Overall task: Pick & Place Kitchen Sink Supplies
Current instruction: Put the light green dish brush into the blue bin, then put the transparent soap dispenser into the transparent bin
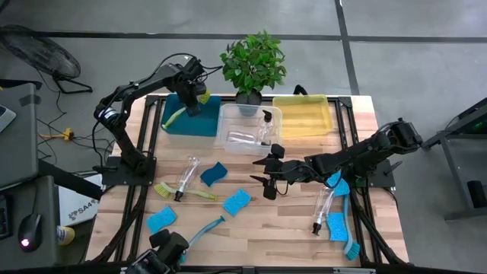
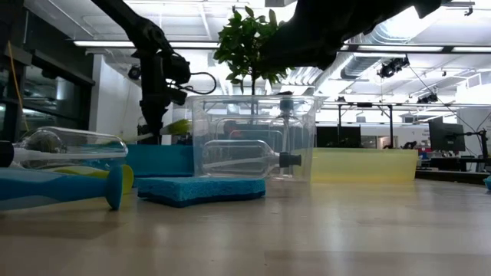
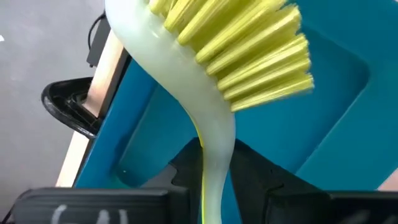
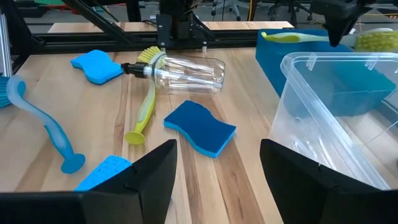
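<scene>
Closest to the low camera, a blue brush (image 2: pixel 54 188) is lying on the table (image 1: pixel 281 221) at the left, with a clear bottle (image 2: pixel 69 146) resting just behind it and a dark blue sponge (image 2: pixel 201 189) sitting flat beside them.

Starting at the left from overhead, a light blue sponge (image 1: pixel 160 219) is sitting near the front edge, next to that blue brush. Behind them a second yellow-green brush (image 1: pixel 183 190) is lying with its bristle head beside the bottle's pump top.

At the back left, the left gripper (image 1: pixel 194 95) is hovering over the teal bin (image 1: pixel 171 129). Its claw is standing narrow, pinching the handle of the held yellow-green brush (image 3: pixel 211 143), whose bristles are pointing over the bin's blue floor while its handle end is poking out over the bin's left side.

Moving to the middle, another sponge (image 1: pixel 237 202) is lying on the wood. The clear bin (image 1: pixel 228 144) is holding two pump bottles (image 1: pixel 245 137), in front of a potted plant (image 1: pixel 253 65).

The right gripper (image 1: pixel 268 176) is hanging just in front of the clear bin, its claw spread wide and gripping nothing.

Further right, the yellow bin (image 1: pixel 304 125) is sitting at the back. Out front, a right-hand bottle (image 1: pixel 323 205), a right-hand sponge (image 1: pixel 335 226) and another blue brush (image 1: pixel 350 236) are lying close together under the right arm.
</scene>
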